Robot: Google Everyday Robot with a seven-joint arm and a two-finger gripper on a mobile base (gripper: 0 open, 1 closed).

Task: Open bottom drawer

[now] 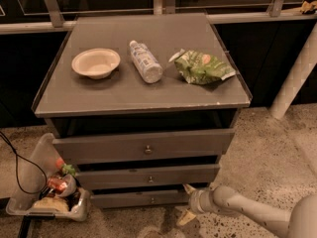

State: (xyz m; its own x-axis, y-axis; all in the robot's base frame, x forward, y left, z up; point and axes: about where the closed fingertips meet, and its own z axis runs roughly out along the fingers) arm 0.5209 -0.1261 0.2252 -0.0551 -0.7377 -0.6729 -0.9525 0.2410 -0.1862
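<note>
The bottom drawer (133, 199) is the thin grey front panel lowest on the cabinet, with a tiny round knob (152, 200) at its centre. It looks shut or nearly shut. My gripper (186, 203) is low, just above the floor, at the right end of this drawer front. It is open, with one fingertip (189, 188) up by the drawer's top right corner and the other down near the floor. It holds nothing. The arm (247, 213) comes in from the lower right.
Above are the middle drawer (148, 176) and the top drawer (143, 145), both slightly out. On the cabinet top lie a bowl (95, 62), a bottle (145, 61) and a green snack bag (200, 67). A clear bin of rubbish (47, 195) and a black cable (15, 157) are at lower left.
</note>
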